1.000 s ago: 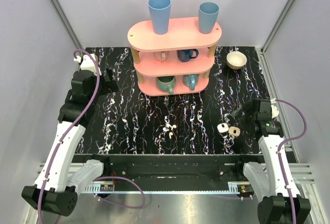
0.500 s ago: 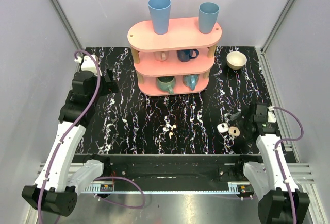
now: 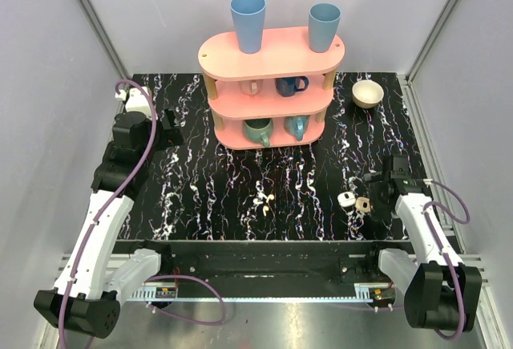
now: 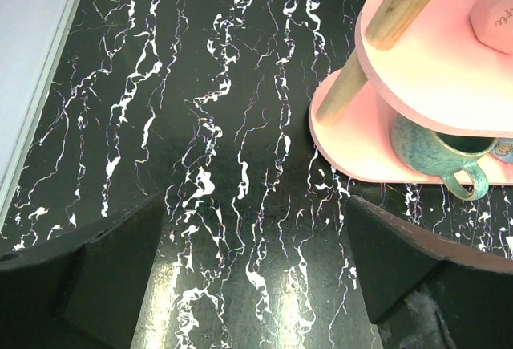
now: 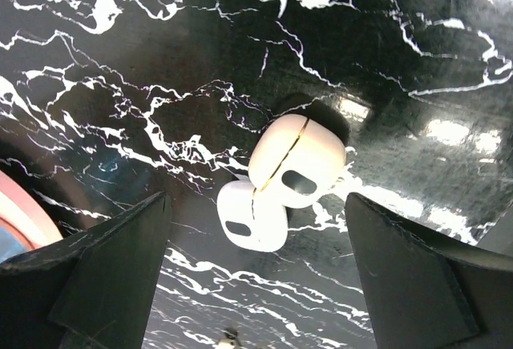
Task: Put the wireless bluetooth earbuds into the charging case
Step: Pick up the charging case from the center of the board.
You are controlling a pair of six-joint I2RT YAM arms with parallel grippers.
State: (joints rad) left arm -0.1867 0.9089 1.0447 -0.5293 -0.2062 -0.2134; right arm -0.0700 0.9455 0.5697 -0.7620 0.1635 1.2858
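Fingers point(image 5: 104, 277) on right gape near white case point(image 5: 252, 219) touching beige case point(image 5: 298, 162).

Left arm point(image 3: 100, 221) folded back, jaws spread; right arm point(image 3: 425, 225) folded low, jaws spread.

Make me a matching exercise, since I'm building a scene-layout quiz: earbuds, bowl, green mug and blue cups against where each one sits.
Things
1. earbuds
2. cream bowl
3. green mug
4. blue cups

Places
A. on top of the pink shelf
B. far right corner of the table
C. lowest tier of the shelf
D. bare tabletop near the middle, in front of the shelf

Pairs: 1-D, 2-B, 3-C, 4-A
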